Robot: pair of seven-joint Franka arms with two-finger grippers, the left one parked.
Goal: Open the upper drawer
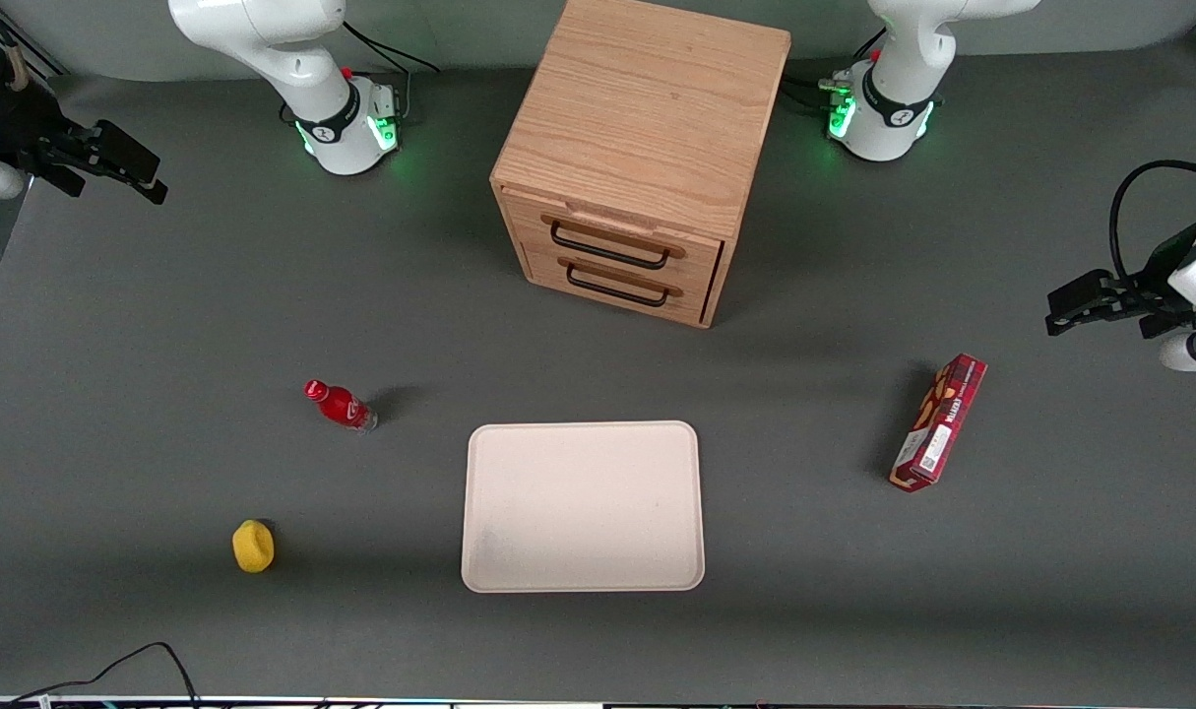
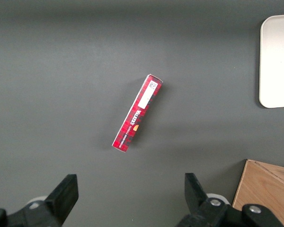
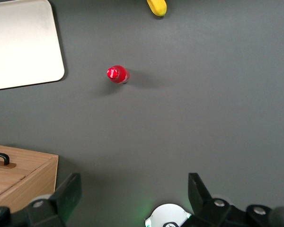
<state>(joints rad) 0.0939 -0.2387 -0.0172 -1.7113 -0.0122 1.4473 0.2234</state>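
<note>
The light oak cabinet stands at the back middle of the table, its two drawers facing the front camera. The upper drawer is shut flush, with its black bar handle above the matching lower drawer's handle. My gripper hangs high over the working arm's end of the table, well away from the cabinet sideways. It is open and empty. In the right wrist view the gripper has its fingers wide apart over bare table, and a corner of the cabinet shows with an end of a black handle.
A small red bottle stands between my gripper's end and a cream tray, which lies nearer the front camera than the cabinet. A yellow object lies nearer the camera than the bottle. A red box lies toward the parked arm's end.
</note>
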